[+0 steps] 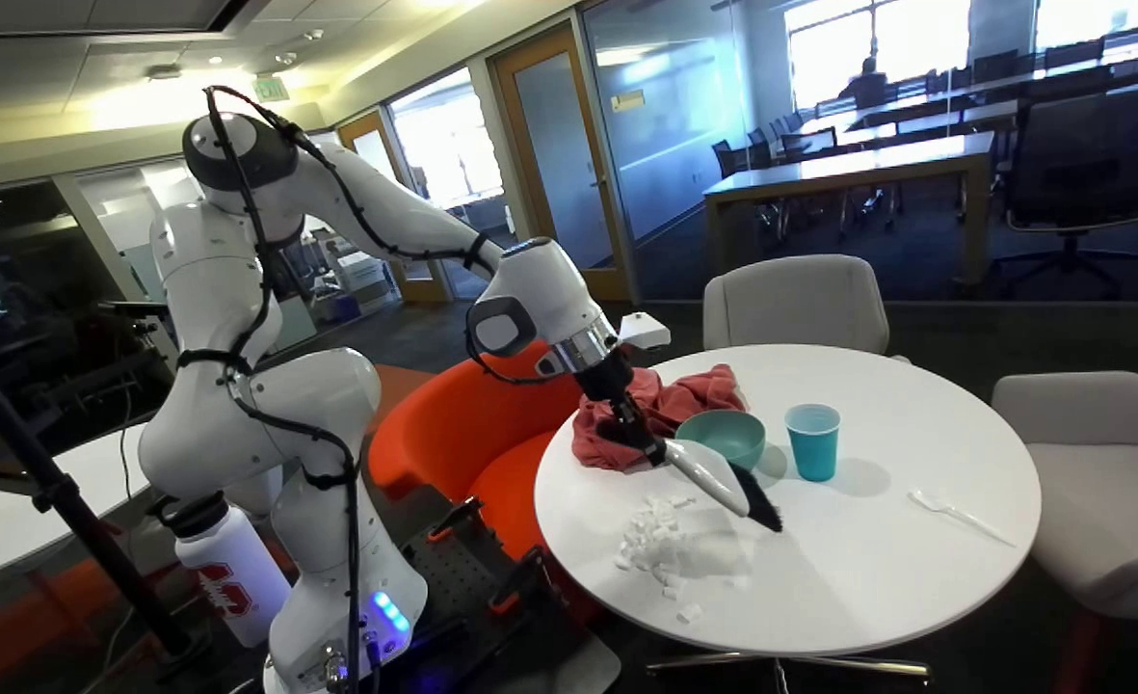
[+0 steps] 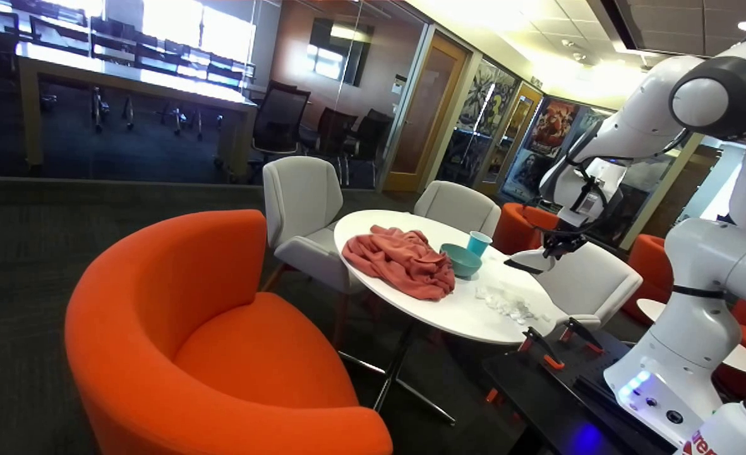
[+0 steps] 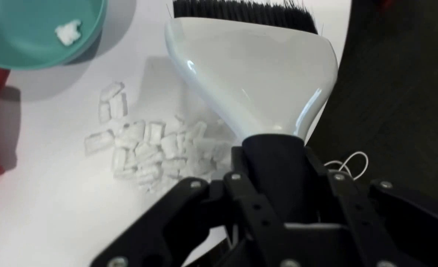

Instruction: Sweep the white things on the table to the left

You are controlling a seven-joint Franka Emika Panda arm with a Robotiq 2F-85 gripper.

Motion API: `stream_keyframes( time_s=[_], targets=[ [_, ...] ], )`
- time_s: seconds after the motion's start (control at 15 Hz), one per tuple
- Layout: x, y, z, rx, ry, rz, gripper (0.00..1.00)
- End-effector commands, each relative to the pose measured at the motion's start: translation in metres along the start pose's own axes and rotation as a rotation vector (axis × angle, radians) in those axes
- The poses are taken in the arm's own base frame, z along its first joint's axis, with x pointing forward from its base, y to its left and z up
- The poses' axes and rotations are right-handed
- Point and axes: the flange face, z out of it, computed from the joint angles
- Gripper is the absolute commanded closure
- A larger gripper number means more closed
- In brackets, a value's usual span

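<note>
Many small white chunks [image 3: 147, 152] lie in a loose heap, just left of and below centre in the wrist view; in an exterior view they sit toward the lower left of the round white-topped table [image 1: 925, 569]. The gripper [image 3: 274, 163] is clamped on a hand brush [image 3: 252, 70] — its black bristles [image 3: 244, 13], at the top of the wrist frame, are apart from the heap. The tool seems lifted away, and the sweep itself looks mostly done — nearly all the chunks appear pushed leftward.
</note>
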Motion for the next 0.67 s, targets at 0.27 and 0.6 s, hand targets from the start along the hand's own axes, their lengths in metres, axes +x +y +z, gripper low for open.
stream_keyframes(
  time_s=[0.27, 0.6],
  targets=[
    [-0.062, -0.061, -0.02, 0.022, -0.301, 0.222, 0.86],
    [-0.099, -0.064, -0.006, -0.102, -0.305, 0.288, 0.86]
  ],
)
